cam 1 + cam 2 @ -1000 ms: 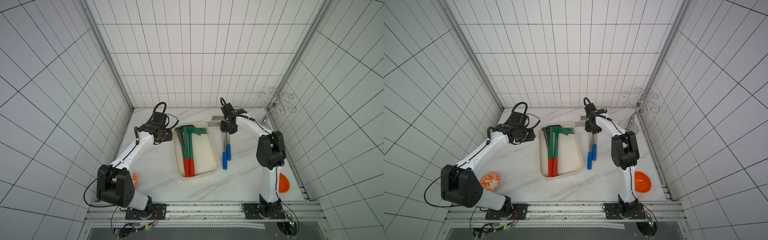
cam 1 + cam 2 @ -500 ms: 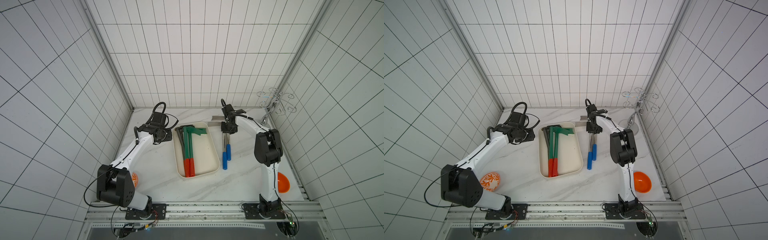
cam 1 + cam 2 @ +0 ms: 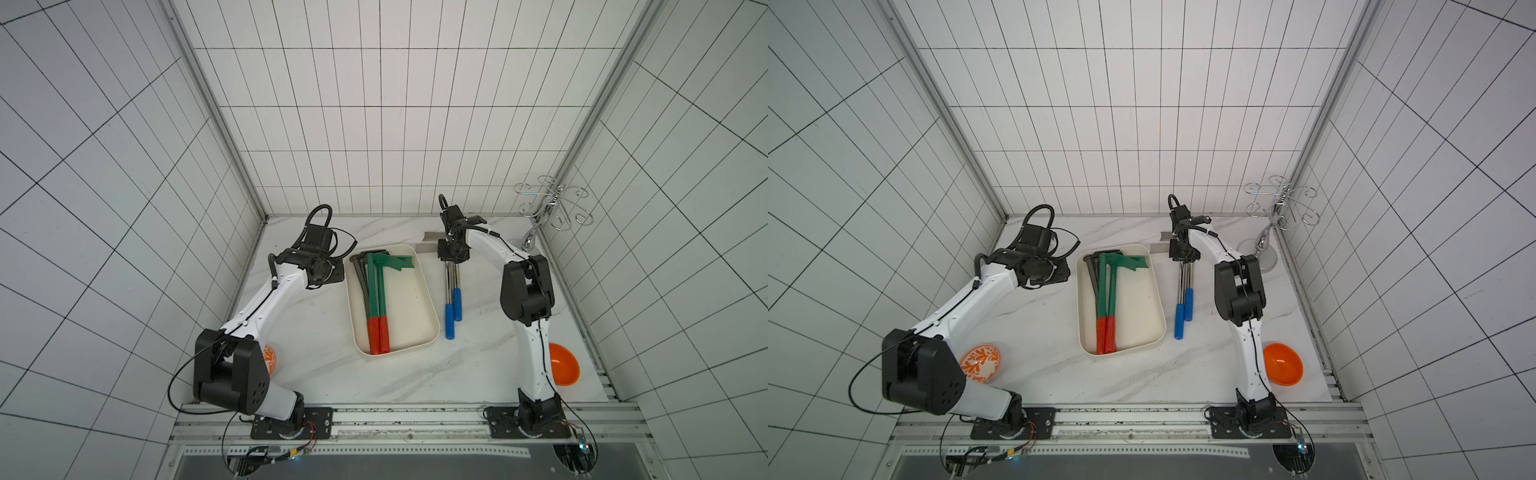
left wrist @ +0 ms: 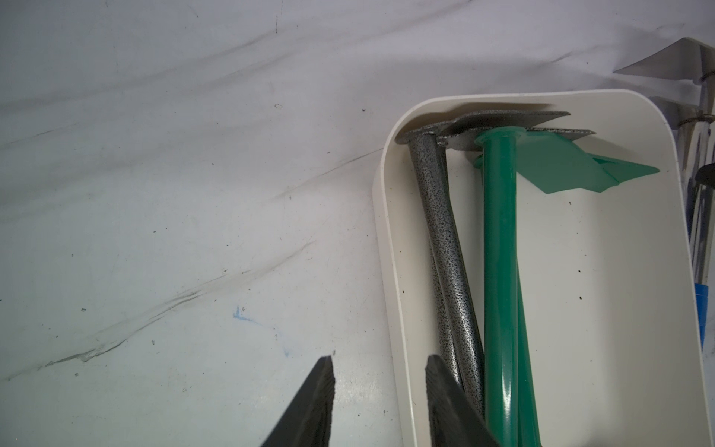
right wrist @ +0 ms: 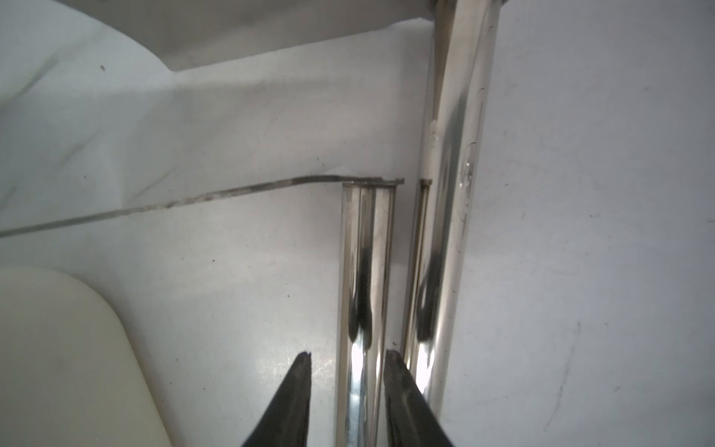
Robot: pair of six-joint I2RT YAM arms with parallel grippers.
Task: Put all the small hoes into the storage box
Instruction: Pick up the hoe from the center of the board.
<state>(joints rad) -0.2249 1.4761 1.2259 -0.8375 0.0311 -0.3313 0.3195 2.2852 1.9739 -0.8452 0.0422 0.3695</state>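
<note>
White marble worktop (image 3: 316,365) inside tiled walls. Left arm (image 3: 266,299) reaches to the left side of the storage box (image 3: 409,307), right arm (image 3: 525,295) reaches to the far end of the hoes lying right of it. Cream box sits mid-worktop, long side running near to far, holding two green hoes (image 3: 380,291) with red grips and two speckled grey hoes (image 4: 445,251), all packed along its left wall, blades at the far end. Chrome cup rack (image 3: 1281,203) in the far right corner. Small hoe (image 3: 449,320), chrome shaft and blue grip, lies on the worktop just right of the box, outside it, parallel to a second chrome hoe (image 3: 457,303) touching or almost touching it on the right. Plain orange bowl (image 3: 1283,368) near right, patterned orange bowl (image 3: 980,363) near left beside the left arm base. Right fingers (image 5: 298,402) straddle the small hoe's shaft, narrowly apart: one pad against the chrome, the other with a slim gap, not clamped. Left fingers (image 4: 313,402) partly open, nothing between them, hovering at the box's left wall.
</note>
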